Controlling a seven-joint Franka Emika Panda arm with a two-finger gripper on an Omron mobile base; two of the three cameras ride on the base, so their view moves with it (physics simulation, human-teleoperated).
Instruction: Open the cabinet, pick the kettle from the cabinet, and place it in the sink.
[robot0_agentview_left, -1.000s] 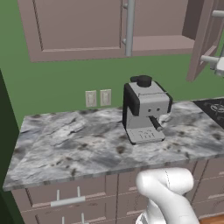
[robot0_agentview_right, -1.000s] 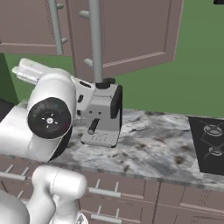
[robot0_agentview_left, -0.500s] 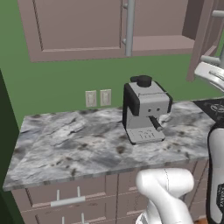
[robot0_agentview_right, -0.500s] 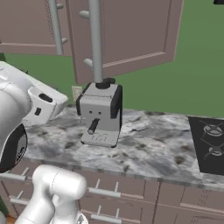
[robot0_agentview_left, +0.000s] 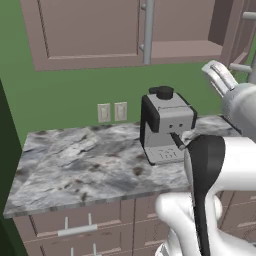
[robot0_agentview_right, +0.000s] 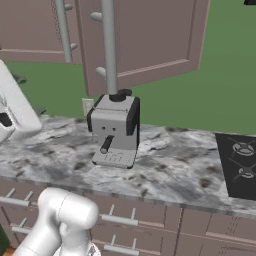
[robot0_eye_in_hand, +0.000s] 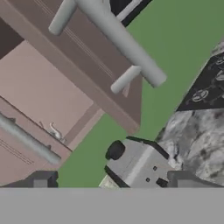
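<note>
Since a second ago the arm has swung across the base views: its dark joint, which then filled the left of the right base view, now stands large at the lower right of the left base view, while the coffee machine (robot0_agentview_left: 166, 126) and counter (robot0_agentview_left: 85, 170) keep their places. Across the top of the frames hangs the cabinet (robot0_agentview_left: 95, 30); its right-hand door (robot0_agentview_right: 145, 42) is swung out toward the cameras, and its long handle (robot0_agentview_right: 109, 47) hangs just above the coffee machine in the right base view. That door is probably ajar so the arm can reach inside. From the hand view, the gripper (robot0_eye_in_hand: 114, 183) looks up at the door's underside and handle from the bottom edge of the frame, its two dark fingertips (robot0_eye_in_hand: 41, 179) set well apart and holding nothing. I cannot make out the kettle; the opened cabinet shelf at the upper right of the left base view looks bare. At the right edge of the right base view is the stove top (robot0_agentview_right: 240, 165).
</note>
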